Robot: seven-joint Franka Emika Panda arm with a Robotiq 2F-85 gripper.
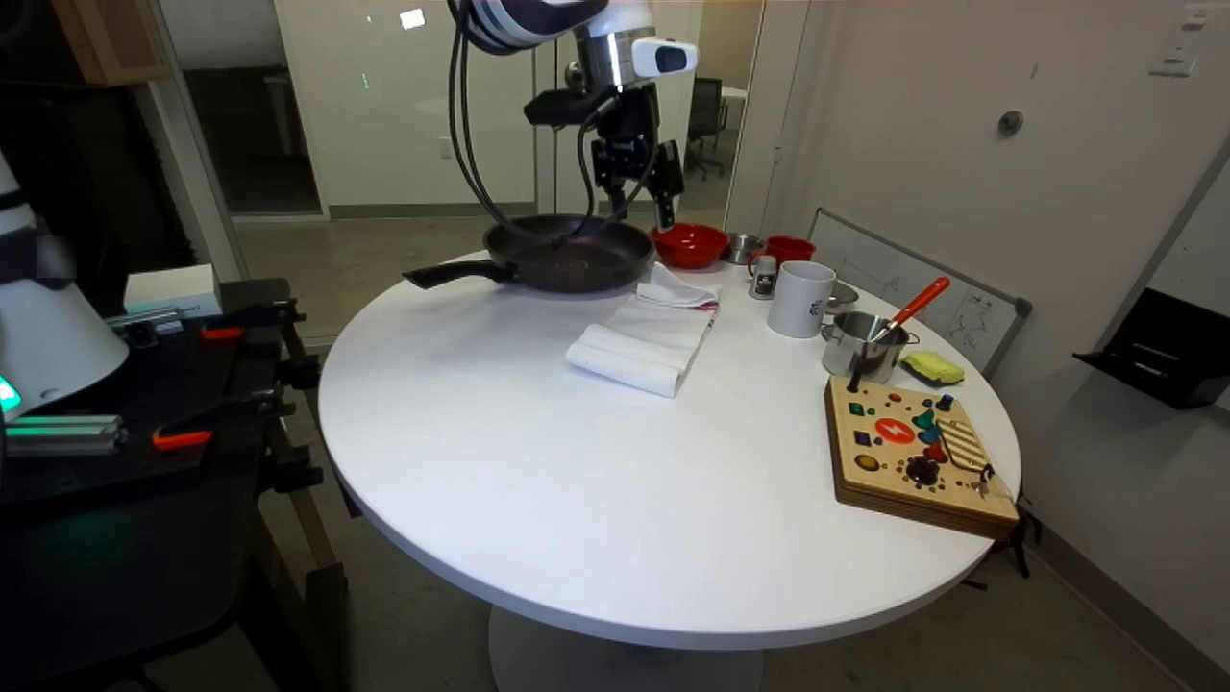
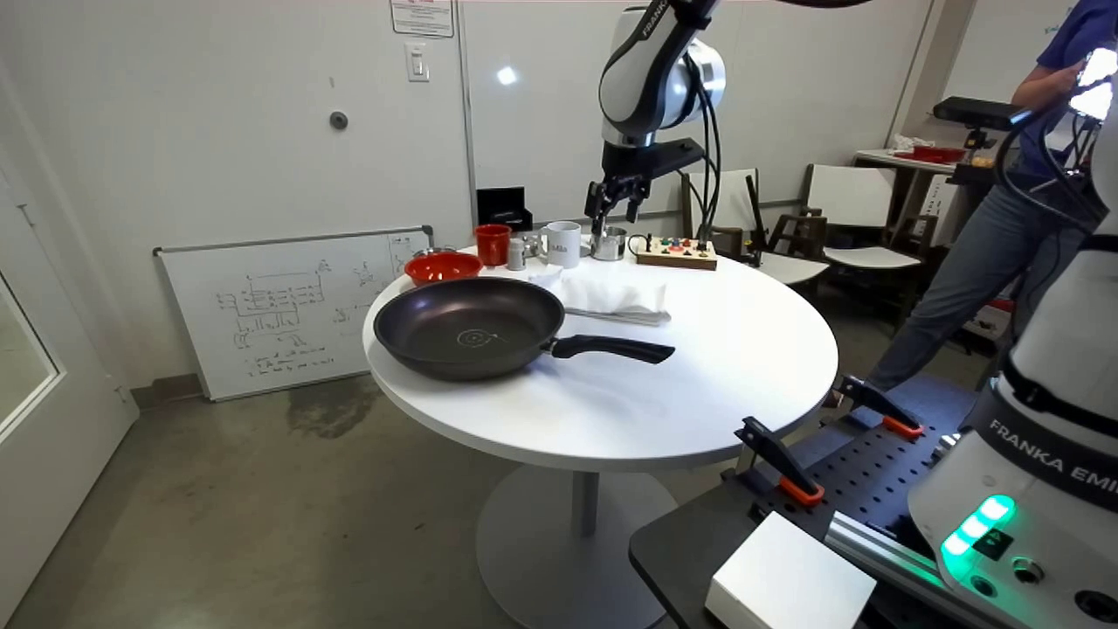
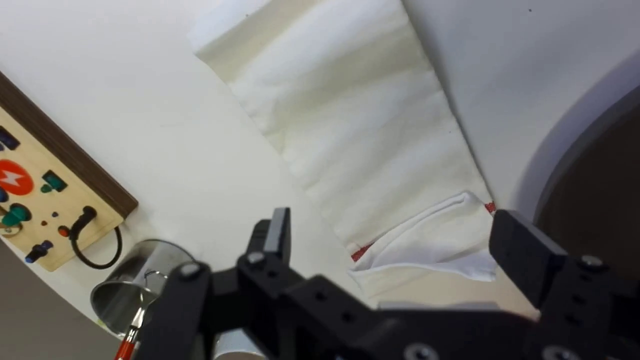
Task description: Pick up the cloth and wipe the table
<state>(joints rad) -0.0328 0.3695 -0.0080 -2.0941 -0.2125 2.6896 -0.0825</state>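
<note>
The black two-fingered gripper (image 3: 395,217) has its fingers (image 3: 525,252) released, spread wide. Below them, on the round, smooth white table (image 1: 557,481), lies the white fabric cloth (image 3: 360,140), lightly creased, one end doubled into a rumpled flap, a red stripe showing beside it; in the wrist view that flap sits between the fingers. Above them, the white-and-black robot arm (image 2: 640,61) reads "FRANKA"; well apart, the white robot base (image 2: 987,498) reads "FRANKA EMI", cut off at the view's edge. Handwriting on the grey-framed whiteboard (image 2: 297,319), also well apart, is too small to read.

I've got my black jaws hanging parted above the round white tabletop (image 1: 577,500), folded white fabric cloth (image 1: 651,334) on it!
</note>
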